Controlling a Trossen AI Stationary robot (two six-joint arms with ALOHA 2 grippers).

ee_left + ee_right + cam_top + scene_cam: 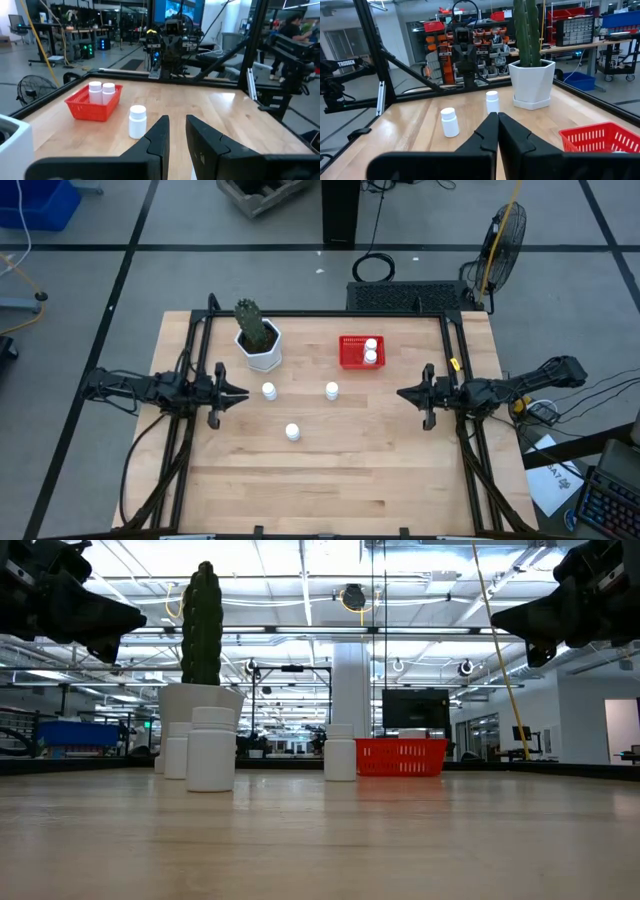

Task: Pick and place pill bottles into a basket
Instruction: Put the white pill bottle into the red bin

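Progress: 2 of 5 pill bottles in the red basket [361, 352], 3 left out on the table [330, 480]. By my count under halfway.

Left gripper [240, 393]: at table's left edge, arm stretched flat, pointing in twd centre. Holds nothing. Left wrist view shows fingers [159, 134] w/ a narrow gap, not clamped on anything. Looks parked, not mid-reach.

Cactus pot [262, 345]: white hex pot w/ green cactus, back-left of table, not part of the job.

Bottle by pot [269, 391]: upright, just in front of the pot, near left gripper's tip. Closest pick for left arm, I'd judge.

Front bottle [292, 432]: upright, nearest the table's front, apart from the other two.

Middle bottle [332, 390]: upright, betw. pot and basket, a bit fwd of both.

Basket contents: 2 bottles [371, 350] standing side by side at the basket's right end; rest of basket bare.

Right gripper [402, 393]: at table's right edge, arm flat, pointing in twd centre, mirroring the left. Empty. Right wrist view shows fingers [487, 131] closed together, tips touching.

Left to do: 3 picks and drops; neither arm is on a bottle yet.
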